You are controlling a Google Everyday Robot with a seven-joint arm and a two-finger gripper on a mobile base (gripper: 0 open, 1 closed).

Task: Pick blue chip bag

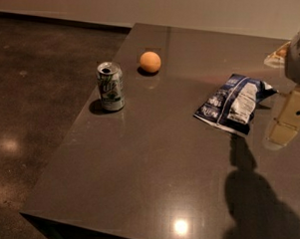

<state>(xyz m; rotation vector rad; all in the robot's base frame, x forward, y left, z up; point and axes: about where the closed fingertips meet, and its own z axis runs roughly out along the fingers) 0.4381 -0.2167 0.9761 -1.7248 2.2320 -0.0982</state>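
The blue chip bag point(234, 102) lies flat on the dark table point(137, 181), right of centre. It is crinkled dark-blue foil with a white panel and white lettering. My gripper point(288, 120) hangs at the right edge of the view, just right of the bag and a little above the table. It is apart from the bag and holds nothing. Part of the arm above it is cut off by the frame.
A green-and-silver soda can point(110, 86) stands upright near the table's left edge. An orange ball-shaped fruit point(150, 61) sits behind it towards the back. The arm's shadow point(256, 196) falls on the front right of the table. Dark floor point(36, 86) lies to the left.
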